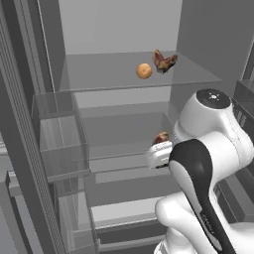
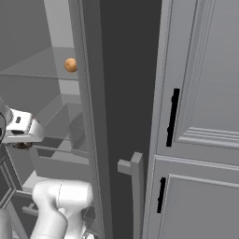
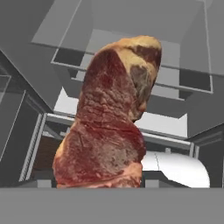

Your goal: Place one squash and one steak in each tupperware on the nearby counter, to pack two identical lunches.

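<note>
Glossy white arm (image 1: 213,129), dark joint bands

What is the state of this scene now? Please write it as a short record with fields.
place: inside an open fridge with clear glass shelves
upper shelf: one squash and one steak, lying side by side, apart from the arm
lower shelf level: second steak in front of the gripper, filling the middle of the hand view
grip: steak sits at the gripper; fingertips hidden, so hold is not certain
fridge door: open, with door bins on the left
cabinet: grey panelled doors with black handles, right of the fridge
</note>
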